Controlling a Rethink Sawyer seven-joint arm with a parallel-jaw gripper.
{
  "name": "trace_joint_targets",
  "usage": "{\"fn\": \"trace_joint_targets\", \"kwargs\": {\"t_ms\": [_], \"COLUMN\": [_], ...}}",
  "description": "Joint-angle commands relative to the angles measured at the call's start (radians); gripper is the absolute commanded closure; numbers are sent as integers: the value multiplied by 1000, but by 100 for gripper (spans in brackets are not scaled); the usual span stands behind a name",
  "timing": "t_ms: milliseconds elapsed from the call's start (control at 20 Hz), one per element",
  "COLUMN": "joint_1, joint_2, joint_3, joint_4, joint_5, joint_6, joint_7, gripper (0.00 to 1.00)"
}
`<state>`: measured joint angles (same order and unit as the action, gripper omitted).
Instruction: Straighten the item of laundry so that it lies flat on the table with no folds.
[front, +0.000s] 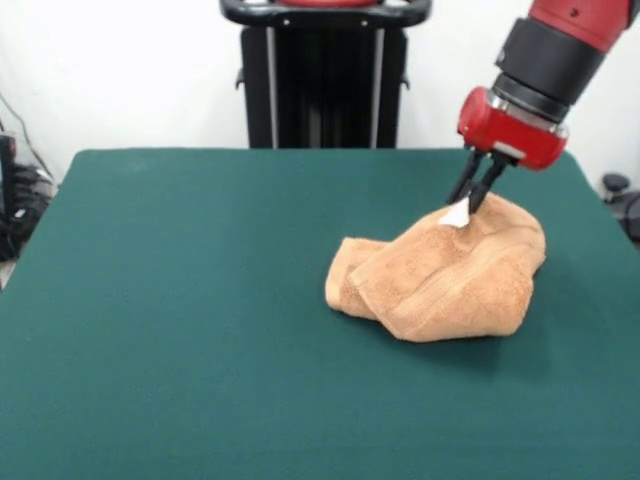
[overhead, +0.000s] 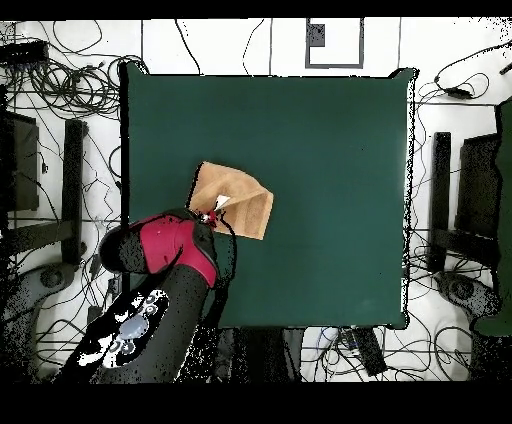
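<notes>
The light-orange terry towel (front: 450, 275) lies crumpled and folded over itself on the right half of the dark green table (front: 180, 300). Its far right part is drawn up into a peak, with the small white care tag (front: 456, 214) at the top. My gripper (front: 475, 200) comes down from the upper right, its dark fingers (front: 488, 180) pinched together on the towel's peak right beside the tag. In the overhead view the towel (overhead: 240, 203) lies at the table's (overhead: 320, 150) left side, and the gripper (overhead: 210, 216) is at the towel's lower left edge.
The robot's black pedestal (front: 325, 80) stands behind the table's far edge. The red and black arm (overhead: 165, 270) reaches over the table's lower left corner in the overhead view. Cables and stands (overhead: 60, 170) surround the table on the floor.
</notes>
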<state>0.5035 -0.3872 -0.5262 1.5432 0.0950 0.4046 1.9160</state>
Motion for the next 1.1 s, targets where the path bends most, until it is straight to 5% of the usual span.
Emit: {"fn": "trace_joint_targets", "kwargs": {"t_ms": [50,500,1100], "joint_1": [56,98,101], "joint_2": [79,158,209], "joint_3": [-21,-93,-77], "joint_4": [-104,-241,-276], "joint_5": [82,178,279], "joint_6": [35,171,70], "joint_7": [302,354,377], "gripper": [100,100,100]}}
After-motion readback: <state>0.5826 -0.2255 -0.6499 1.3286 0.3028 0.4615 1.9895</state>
